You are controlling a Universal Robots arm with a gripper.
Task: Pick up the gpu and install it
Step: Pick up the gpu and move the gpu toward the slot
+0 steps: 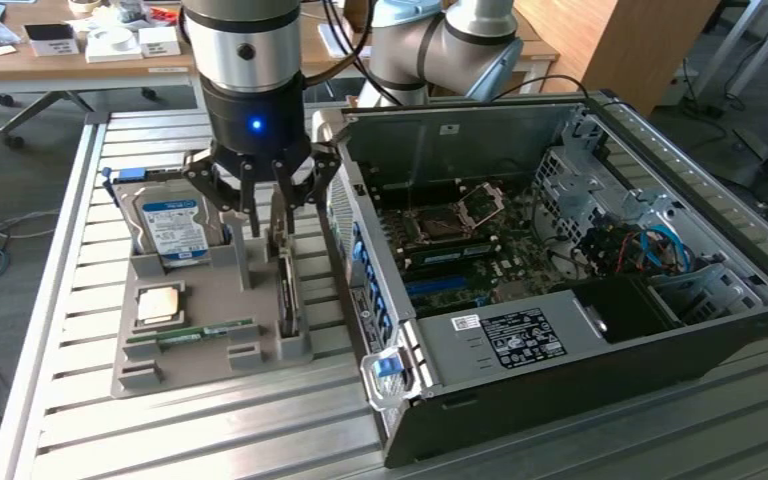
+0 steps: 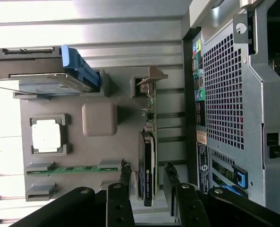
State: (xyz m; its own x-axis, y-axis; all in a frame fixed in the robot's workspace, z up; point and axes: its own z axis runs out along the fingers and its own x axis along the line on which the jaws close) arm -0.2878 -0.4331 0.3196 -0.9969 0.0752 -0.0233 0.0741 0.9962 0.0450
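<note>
**A:** Tool first — where is the black, multi-link tool (image 1: pixel 281 222)?

**B:** Low over a grey moulded plastic holder (image 1: pixel 137 372) that lies on the slatted aluminium table (image 1: pixel 224 430). Reading the exterior view as a clock face, the holder sits at nine o'clock of the open black computer case (image 1: pixel 598 370), just beside it.

**A:** And the gpu?

**B:** The thin, flat gpu (image 1: pixel 288 290), a green board with a dark face, stands on edge in a slot along the holder's three o'clock side, the side nearest the case. Its silvery end bracket (image 2: pixel 151 78) is at the end toward the hard drive. It is seated in the holder, not in the case.

**A:** Is the tool gripping it?

**B:** No — in the wrist view the fingers (image 2: pixel 125 182) stand partly spread, one on each flat side of the card, with a sliver of gap on both sides.

**A:** What else is in the holder?

**B:** A boxy hard drive with a blue-and-white label (image 1: pixel 175 230) stands at the twelve o'clock end. A square silvery processor chip (image 1: pixel 160 303) lies flat at nine o'clock of the gpu. A slim green memory stick (image 1: pixel 205 330) lies toward six o'clock.

**A:** And the case?

**B:** Its side is off, so the motherboard (image 1: pixel 491 255) shows inside. Its perforated metal back panel (image 2: pixel 229 94) is near the holder.
</note>
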